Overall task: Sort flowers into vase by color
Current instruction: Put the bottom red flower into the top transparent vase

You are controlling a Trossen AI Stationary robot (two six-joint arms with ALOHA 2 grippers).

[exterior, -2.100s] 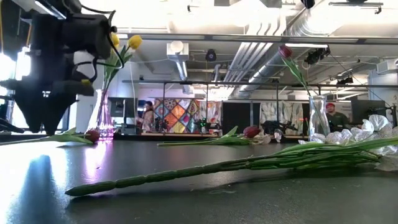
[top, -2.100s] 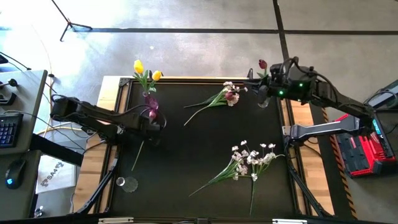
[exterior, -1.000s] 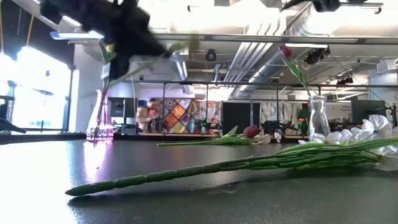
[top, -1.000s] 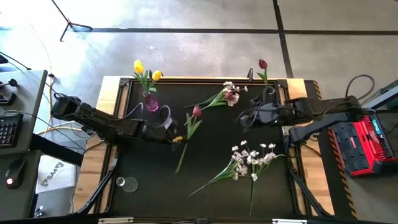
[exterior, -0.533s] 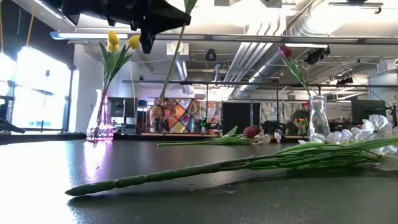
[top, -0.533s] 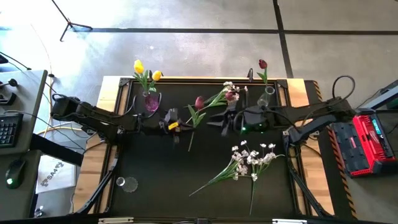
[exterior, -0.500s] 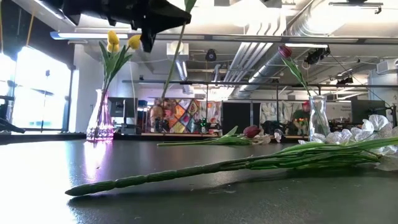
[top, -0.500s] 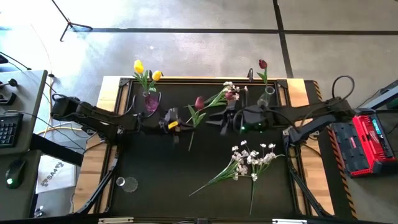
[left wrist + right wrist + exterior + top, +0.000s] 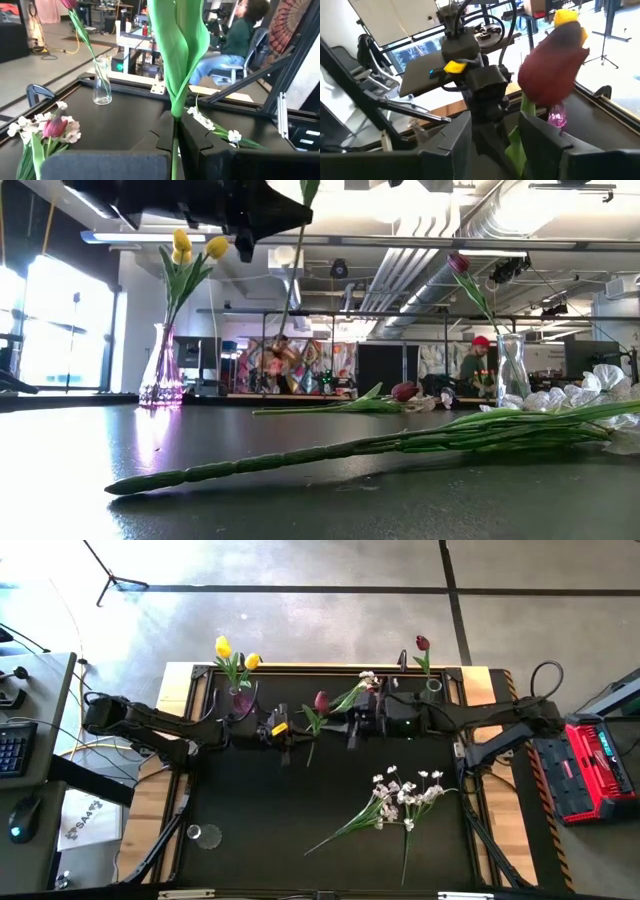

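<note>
On the black bench [image 9: 250,800] stand two vases with flowers. The purple vase [image 9: 241,703], at the far left corner, holds two yellow tulips [image 9: 223,647]. The clear vase [image 9: 431,690], at the far right corner, holds one dark red tulip [image 9: 422,643]. A small clear glass [image 9: 196,833] stands alone near the front left edge, and nothing can be seen in it.

The left pincer [image 9: 287,733] is closed on the green stem of a second dark red tulip [image 9: 321,702] and holds it above the bench, in the middle of the far half. In the left wrist view the stem passes between the two dark fingers [image 9: 160,135]. The right pincer [image 9: 352,726] is just beside this flower, with its fingers open on both sides of the stem, below the bloom.

One mixed bunch [image 9: 365,692] of white blossoms with a red tulip lies on the bench near the far edge. A spray of white blossoms [image 9: 400,792] lies in the front right part.
</note>
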